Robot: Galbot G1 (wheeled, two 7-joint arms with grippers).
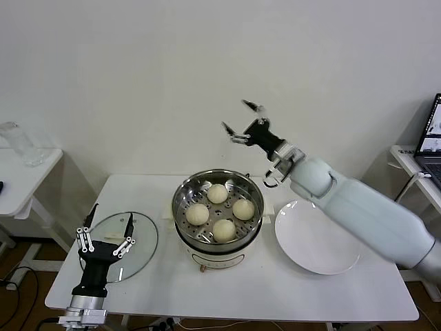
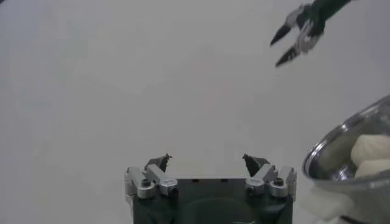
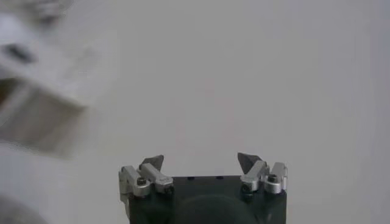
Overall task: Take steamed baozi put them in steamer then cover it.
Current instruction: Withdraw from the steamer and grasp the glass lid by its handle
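The steel steamer (image 1: pixel 180 196) stands on its white base at the middle of the table, with several cream-white baozi (image 1: pixel 218 194) on its perforated tray. Its rim and two buns also show in the left wrist view (image 2: pixel 341 149). My right gripper (image 1: pixel 242 119) is open and empty, raised in the air above and behind the steamer; it shows far off in the left wrist view (image 2: pixel 292 38). My left gripper (image 1: pixel 110 218) is open and empty, pointing up at the table's front left, over the near edge of the clear glass lid (image 1: pixel 141 234). Each wrist view shows its own gripper open, left (image 2: pixel 207 159) and right (image 3: pixel 200 159).
An empty white plate (image 1: pixel 315 238) lies on the table right of the steamer, partly under my right arm. A small white side table (image 1: pixel 27 172) stands at the far left. A laptop (image 1: pixel 431 141) sits on a stand at the far right.
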